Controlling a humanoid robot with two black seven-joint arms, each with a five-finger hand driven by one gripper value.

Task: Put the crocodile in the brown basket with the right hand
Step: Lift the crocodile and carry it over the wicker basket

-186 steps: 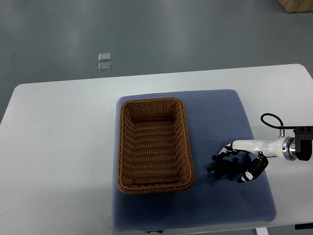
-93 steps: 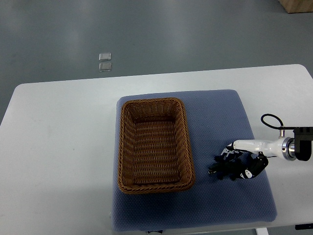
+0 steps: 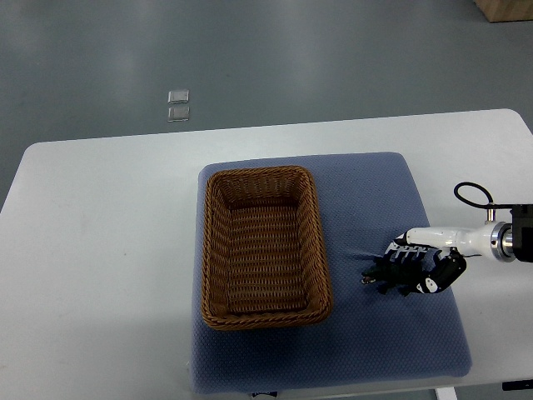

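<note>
The brown wicker basket (image 3: 262,248) lies on the left part of a blue mat, long side running away from me, with nothing inside. To its right, a small dark crocodile toy (image 3: 379,273) pokes out from under my right hand (image 3: 415,271). The hand's black and white fingers are curled over the toy and hide most of it. Toy and hand hover just above the mat, about a hand's width right of the basket's rim. The white forearm comes in from the right edge. No left arm shows.
The blue mat (image 3: 375,200) covers the middle of a white table (image 3: 108,242). A black cable loop (image 3: 473,194) stands above the right wrist. Two small clear squares (image 3: 177,106) lie on the grey floor beyond the table's far edge.
The right hand's fingers have closed tighter around the crocodile. Hand and toy have shifted slightly to the right and up the picture. The basket has not moved.
</note>
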